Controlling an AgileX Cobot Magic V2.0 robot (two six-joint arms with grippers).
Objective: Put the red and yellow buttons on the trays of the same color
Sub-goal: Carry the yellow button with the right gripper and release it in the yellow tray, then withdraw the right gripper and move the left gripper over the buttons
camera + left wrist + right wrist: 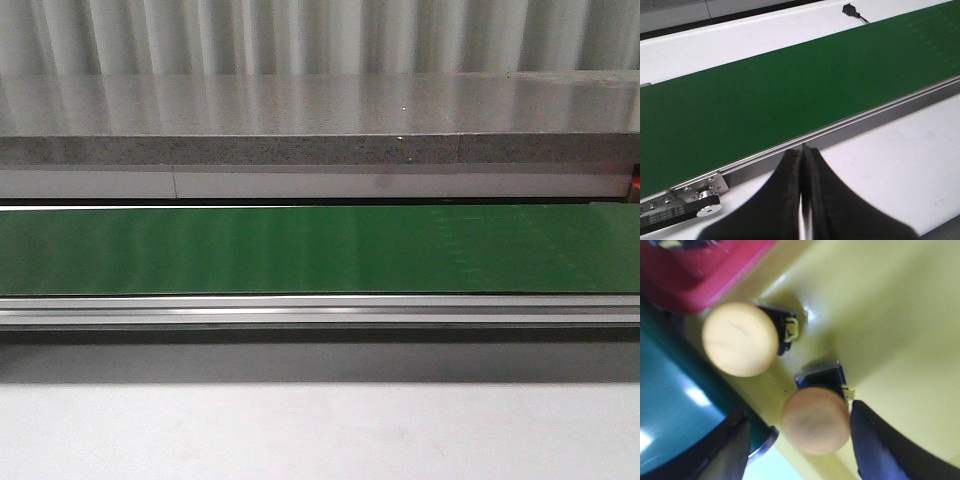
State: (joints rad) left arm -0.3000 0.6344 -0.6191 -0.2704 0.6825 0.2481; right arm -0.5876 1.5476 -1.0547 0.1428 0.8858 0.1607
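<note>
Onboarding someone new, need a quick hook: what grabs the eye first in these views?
The long green conveyor belt fills the front view from edge to edge and carries nothing there. In the right wrist view, two yellow buttons sit in the yellow tray, a red tray beside it, with the open right claw straddling the nearer button. The left claw is shut at the belt's rail.

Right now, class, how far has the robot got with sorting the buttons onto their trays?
Done: one yellow button lies in the yellow tray. In hand: a second button sits between the right gripper's open fingers over that tray. Left: unclear; the belt shows no buttons, the red tray's contents are only partly in view, and the left gripper is shut, empty.
</note>
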